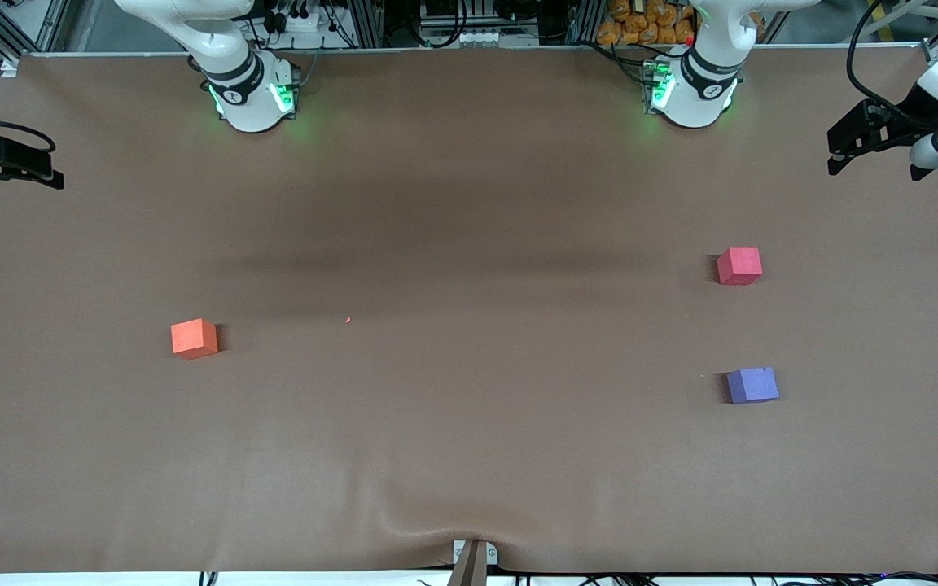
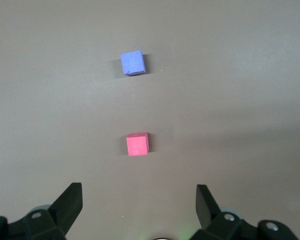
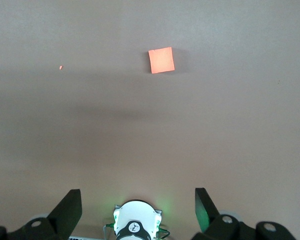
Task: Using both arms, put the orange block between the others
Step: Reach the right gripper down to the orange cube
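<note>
1. Front view shows the orange block (image 1: pixel 194 338) sitting alone on the brown worktop (image 1: pixel 469 456) toward the right arm's end, well apart from the other two cubes.
2. The pinkish-red cube (image 1: pixel 739 266) and the purple-blue cube (image 1: pixel 752 385) sit toward the left arm's end, the purple-blue one nearer the front camera, with a bare gap of worktop between them where the orange block should go.
3. The right gripper (image 1: pixel 5 167) hangs over the worktop's edge at its own end, fingers (image 3: pixel 70 207) spread wide and grasping nothing; its wrist view looks down on the orange block (image 3: pixel 161 60) from well away.
4. The left gripper (image 1: pixel 864 138) is likewise raised at its end of the worktop, fingers (image 2: pixel 72 202) released and empty, with the pinkish-red cube (image 2: pixel 137 145) and purple-blue cube (image 2: pixel 133 63) in sight below.
5. Neither arm has begun a reach, so the task looks to be at its very start.
6. The orange block appears matte and foam-like, so it is probably light, a little soft and not slippery or fragile.
7. A sensible hold is across two opposite flat side faces, fingers squared to the block's slight turn on the worktop, with a gentle squeeze to avoid crushing or tipping it.
8. A tiny orange speck (image 1: pixel 348 320) lies on the worktop between the block and the middle.
</note>
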You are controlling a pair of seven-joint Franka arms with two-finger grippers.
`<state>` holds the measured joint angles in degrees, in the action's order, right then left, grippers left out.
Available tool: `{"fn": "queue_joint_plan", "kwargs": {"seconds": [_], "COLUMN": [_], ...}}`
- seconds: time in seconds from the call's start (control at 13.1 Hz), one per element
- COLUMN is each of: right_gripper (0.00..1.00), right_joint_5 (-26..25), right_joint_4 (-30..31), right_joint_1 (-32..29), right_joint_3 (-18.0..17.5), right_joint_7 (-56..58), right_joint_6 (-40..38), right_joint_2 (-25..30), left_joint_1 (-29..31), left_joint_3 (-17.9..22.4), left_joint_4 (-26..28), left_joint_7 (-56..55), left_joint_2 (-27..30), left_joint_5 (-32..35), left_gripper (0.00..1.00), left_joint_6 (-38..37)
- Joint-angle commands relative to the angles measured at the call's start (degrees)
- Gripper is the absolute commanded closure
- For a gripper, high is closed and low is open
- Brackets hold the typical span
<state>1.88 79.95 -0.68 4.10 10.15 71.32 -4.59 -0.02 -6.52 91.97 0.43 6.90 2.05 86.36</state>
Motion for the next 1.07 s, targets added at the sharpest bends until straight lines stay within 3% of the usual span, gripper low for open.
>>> {"fn": "queue_joint_plan", "kwargs": {"seconds": [0.0,0.61,0.99], "right_gripper": [0.00,0.00,0.00], "right_joint_5": [0.94,1.03,0.94], "right_joint_4": [-0.41,-0.06,0.90], "right_joint_1": [0.24,0.15,0.50], "right_joint_3": [0.38,0.38,0.38], "right_joint_7": [-0.39,-0.31,-0.31], "right_joint_6": [-0.83,0.04,9.07], "right_joint_2": [0.81,0.11,-9.71], "left_joint_1": [0.37,0.99,0.90], "left_joint_3": [-0.15,-0.16,-0.24], "left_joint_4": [-1.36,-1.44,-0.83], "left_joint_7": [-1.48,-0.70,-1.49], "left_joint_2": [-0.57,-1.45,-1.54], "left_joint_5": [0.06,0.23,0.23], "left_gripper": [0.00,0.00,0.00], "left_joint_6": [-0.49,-0.49,-0.49]}}
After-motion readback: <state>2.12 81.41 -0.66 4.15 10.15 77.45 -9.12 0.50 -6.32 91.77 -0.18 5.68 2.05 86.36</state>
